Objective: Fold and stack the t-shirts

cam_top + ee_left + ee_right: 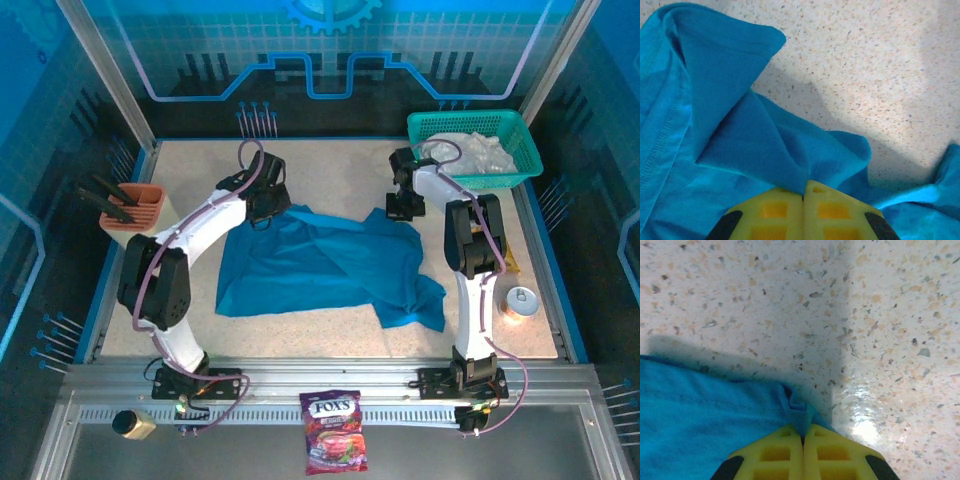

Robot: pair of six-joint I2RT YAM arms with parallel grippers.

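A teal-blue t-shirt (320,265) lies spread and rumpled across the middle of the speckled table. At its far left corner my left gripper (268,212) is shut on a fold of the cloth (775,145), which rises in a ridge from between the yellow fingers (780,210). At the far right corner my right gripper (402,211) is shut on the shirt's edge (805,415), a small pinch of blue cloth bunched between its yellow fingers (830,452). Clear plastic lies crumpled in the teal mesh basket (520,135).
The basket stands at the far right corner. An orange holder (135,210) with black tools stands at the left edge. A small round white object (521,298) lies by the right arm. A candy bag (333,430) rests on the front rail.
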